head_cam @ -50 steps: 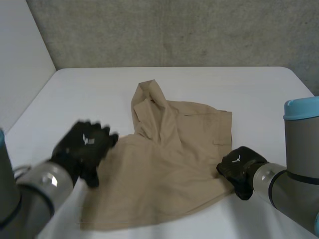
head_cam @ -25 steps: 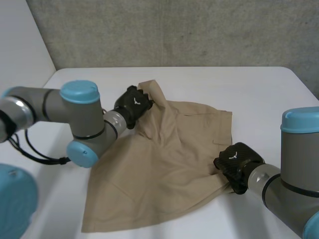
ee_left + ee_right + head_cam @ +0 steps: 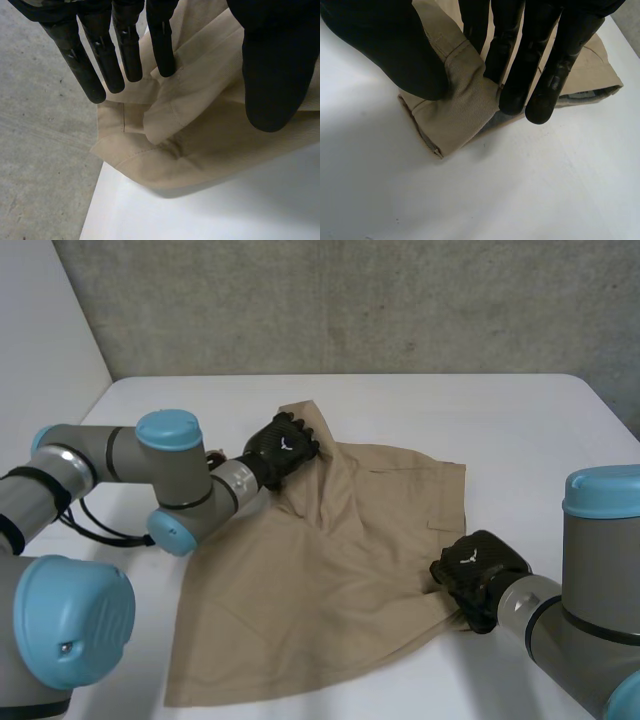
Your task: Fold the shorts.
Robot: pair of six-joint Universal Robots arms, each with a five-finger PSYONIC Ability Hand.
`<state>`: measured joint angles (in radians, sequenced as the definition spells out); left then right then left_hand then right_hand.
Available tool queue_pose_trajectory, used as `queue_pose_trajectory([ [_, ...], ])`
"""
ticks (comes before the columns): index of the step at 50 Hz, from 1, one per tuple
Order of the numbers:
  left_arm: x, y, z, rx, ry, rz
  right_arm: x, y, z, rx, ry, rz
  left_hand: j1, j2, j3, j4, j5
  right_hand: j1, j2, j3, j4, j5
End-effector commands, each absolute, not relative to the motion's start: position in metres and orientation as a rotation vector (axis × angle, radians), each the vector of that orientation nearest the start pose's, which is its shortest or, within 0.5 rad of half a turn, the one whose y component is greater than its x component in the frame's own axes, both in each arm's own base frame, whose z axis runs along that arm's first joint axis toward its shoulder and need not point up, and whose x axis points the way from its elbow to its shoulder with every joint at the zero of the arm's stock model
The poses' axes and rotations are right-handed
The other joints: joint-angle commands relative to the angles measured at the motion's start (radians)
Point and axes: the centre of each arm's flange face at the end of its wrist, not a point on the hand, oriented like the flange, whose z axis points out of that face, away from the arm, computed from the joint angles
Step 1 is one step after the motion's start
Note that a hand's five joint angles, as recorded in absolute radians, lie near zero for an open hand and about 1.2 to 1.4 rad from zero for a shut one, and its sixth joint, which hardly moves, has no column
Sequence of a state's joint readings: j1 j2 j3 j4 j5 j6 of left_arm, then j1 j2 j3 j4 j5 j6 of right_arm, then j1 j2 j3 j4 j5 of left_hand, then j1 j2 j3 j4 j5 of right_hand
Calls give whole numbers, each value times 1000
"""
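Tan shorts [image 3: 330,570] lie rumpled across the middle of a white bench [image 3: 520,420], one far corner bunched up. The robot's left hand [image 3: 283,448] sits at that raised corner, straight fingers [image 3: 125,55] and thumb apart on either side of a fold, not closed on it. The right hand [image 3: 472,570] pinches the cloth's right edge between thumb and fingers. This looks like spreading the shorts flat; next, the left hand would need to close on its corner and draw it out to the left while the right hand stays in place

No readable words or numbers, small white Y-shaped emblem [image 3: 284,444] on back of black left hand [image 3: 279,455], matching emblem [image 3: 471,559] on black right hand [image 3: 482,574]
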<state>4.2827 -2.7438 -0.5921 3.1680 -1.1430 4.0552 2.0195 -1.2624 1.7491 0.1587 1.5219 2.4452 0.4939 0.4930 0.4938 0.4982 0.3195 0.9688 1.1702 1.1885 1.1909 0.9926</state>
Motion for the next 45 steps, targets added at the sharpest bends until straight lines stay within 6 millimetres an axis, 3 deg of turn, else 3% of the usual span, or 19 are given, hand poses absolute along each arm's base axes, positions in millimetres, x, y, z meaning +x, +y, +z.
queue_pose_trajectory([
  [1,-367,-393,110,-1785,-1550,2063,246,-199,160,-1581,2393,-1444,679,679,679,674,678,428,226,208,205,229],
  [3,-366,-393,111,-1786,-1566,2068,246,-199,160,-1581,2393,-1444,901,902,901,897,901,428,226,208,205,229],
  [10,-354,-391,115,-1793,-1709,2061,246,-201,162,-1576,2389,-1457,902,903,902,898,902,428,226,208,205,229],
  [12,-339,-380,126,-1845,-1815,2036,246,-201,163,-1575,2388,-1462,902,903,902,898,902,428,226,208,205,229],
  [16,-327,-365,128,-1901,-1891,1981,246,-201,163,-1577,2388,-1462,902,903,902,898,902,428,226,208,205,229],
  [18,-312,-347,136,-1906,-1991,1931,247,-199,162,-1581,2385,-1454,902,903,902,898,902,428,226,208,205,229],
  [22,-298,-328,139,-1785,-2149,1859,247,-199,163,-1581,2381,-1458,902,903,902,898,902,428,226,208,205,229],
  [28,-295,-316,139,-1559,-2260,1791,248,-198,162,-1583,2380,-1456,902,903,902,898,902,428,226,208,205,229],
  [33,-296,-322,164,-1459,-2226,1900,248,-197,162,-1579,2381,-1450,243,244,243,239,243,428,226,208,205,229],
  [38,-302,-332,185,-1408,-2153,2016,247,-199,162,-1550,2393,-1450,210,211,210,206,210,428,226,208,205,229],
  [45,-304,-337,187,-1399,-2127,2056,246,-200,163,-1546,2395,-1455,183,184,184,179,183,428,226,208,205,229],
])
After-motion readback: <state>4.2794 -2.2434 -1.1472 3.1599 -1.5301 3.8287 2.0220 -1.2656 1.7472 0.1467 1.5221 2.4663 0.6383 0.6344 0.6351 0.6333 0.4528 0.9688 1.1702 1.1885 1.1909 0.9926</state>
